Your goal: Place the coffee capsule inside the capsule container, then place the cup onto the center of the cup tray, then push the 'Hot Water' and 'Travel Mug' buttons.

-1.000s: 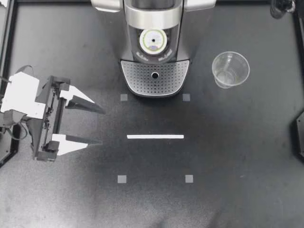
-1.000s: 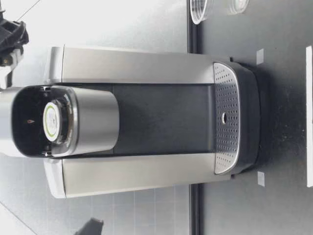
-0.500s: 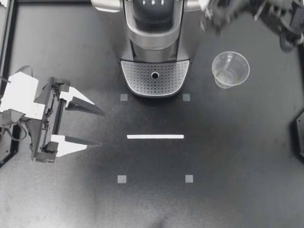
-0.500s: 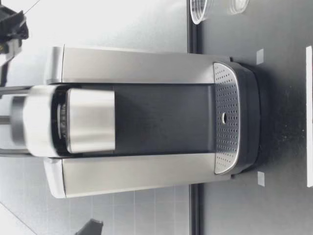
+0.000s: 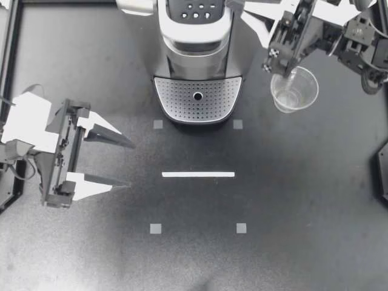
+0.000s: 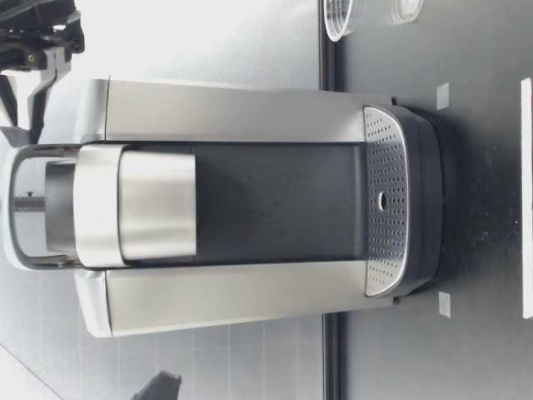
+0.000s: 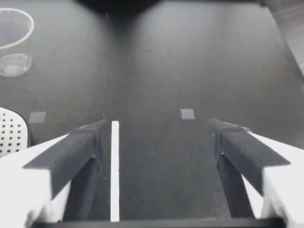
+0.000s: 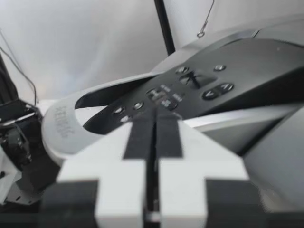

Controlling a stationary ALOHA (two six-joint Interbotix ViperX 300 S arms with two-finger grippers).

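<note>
The coffee machine (image 5: pixel 197 54) stands at the table's back middle with its lid partly down, so the capsule is hidden. Its button panel (image 5: pixel 197 9) faces up, and the perforated cup tray (image 5: pixel 197 97) is bare. A clear plastic cup (image 5: pixel 294 89) stands upright on the table to the right of the machine. My right gripper (image 5: pixel 242 11) is shut and empty, beside the machine's top, above the cup. In the right wrist view its tips (image 8: pixel 154 118) point at the buttons (image 8: pixel 190 90). My left gripper (image 5: pixel 124 162) hangs open and empty at the left.
A white tape strip (image 5: pixel 197 174) and small grey square markers (image 5: pixel 156 228) lie in front of the machine. In the low view my right gripper (image 6: pixel 33 58) hovers by the lid handle (image 6: pixel 33 204). The cup (image 7: pixel 14 42) shows far ahead of the left fingers.
The machine's lid has swung partway down over the capsule. My right arm has come into view and moved toward the machine's top right. The left arm has stayed still.
</note>
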